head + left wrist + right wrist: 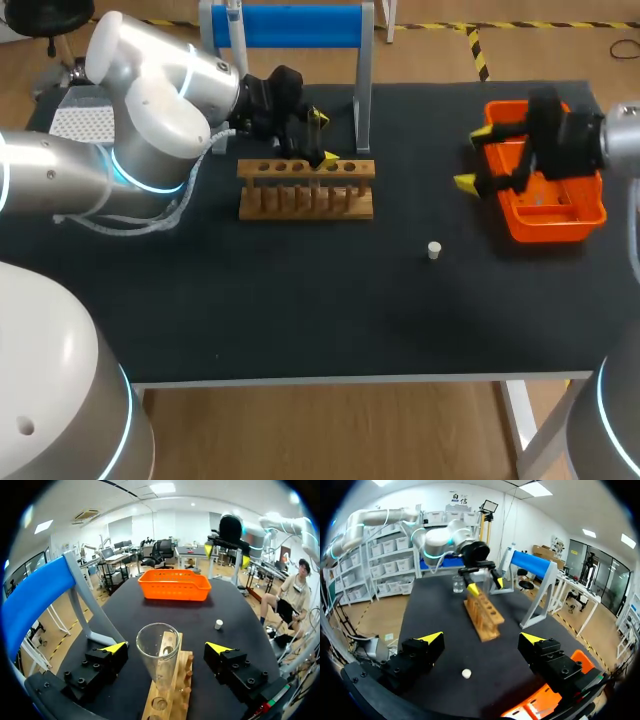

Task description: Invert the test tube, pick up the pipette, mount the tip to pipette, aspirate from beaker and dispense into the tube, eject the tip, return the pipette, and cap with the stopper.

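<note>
I work under bright, even light from ceiling panels (162,487), which show overhead in both wrist views. The matte black tabletop (300,310) stays dull and dark, so shadows on it are soft and hard to make out, with only a slight one along the base of the orange basket. The white shell of my left arm (150,100) is nearly washed out in the head view. The glass tube (158,655) carries pale highlights around its rim. In the wrist views, straight lines bow toward the dark border.
</note>
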Controlling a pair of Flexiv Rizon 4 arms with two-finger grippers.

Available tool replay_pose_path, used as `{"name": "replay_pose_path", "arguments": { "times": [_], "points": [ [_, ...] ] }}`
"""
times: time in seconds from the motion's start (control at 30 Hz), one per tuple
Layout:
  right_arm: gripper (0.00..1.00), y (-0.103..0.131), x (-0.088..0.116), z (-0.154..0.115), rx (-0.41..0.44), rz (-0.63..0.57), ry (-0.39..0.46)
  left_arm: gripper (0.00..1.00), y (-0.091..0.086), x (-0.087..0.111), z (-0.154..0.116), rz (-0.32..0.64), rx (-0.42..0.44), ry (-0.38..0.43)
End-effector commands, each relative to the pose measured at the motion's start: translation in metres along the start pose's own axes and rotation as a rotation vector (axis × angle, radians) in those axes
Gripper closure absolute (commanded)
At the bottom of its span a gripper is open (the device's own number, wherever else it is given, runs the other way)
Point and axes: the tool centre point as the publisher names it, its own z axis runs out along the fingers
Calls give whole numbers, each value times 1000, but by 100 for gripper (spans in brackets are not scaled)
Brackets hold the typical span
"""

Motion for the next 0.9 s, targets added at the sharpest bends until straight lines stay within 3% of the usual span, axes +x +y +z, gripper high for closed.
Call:
{"name": "replay_pose_path", "arguments": {
  "times": [0.03, 0.3, 0.6, 0.9],
  "points": [
    [0, -16, 30, -19, 1, -14, -8, 0, 0, -1, 0, 0, -1, 4],
    [0, -39, 38, -9, -3, 17, -15, 0, 0, -1, 0, 0, -1, 4],
    [0, -58, 46, 4, 52, 39, 8, 0, 0, -1, 0, 0, -1, 4],
    [0, -58, 46, 4, 52, 39, 8, 0, 0, -1, 0, 0, -1, 4]
  ]
}}
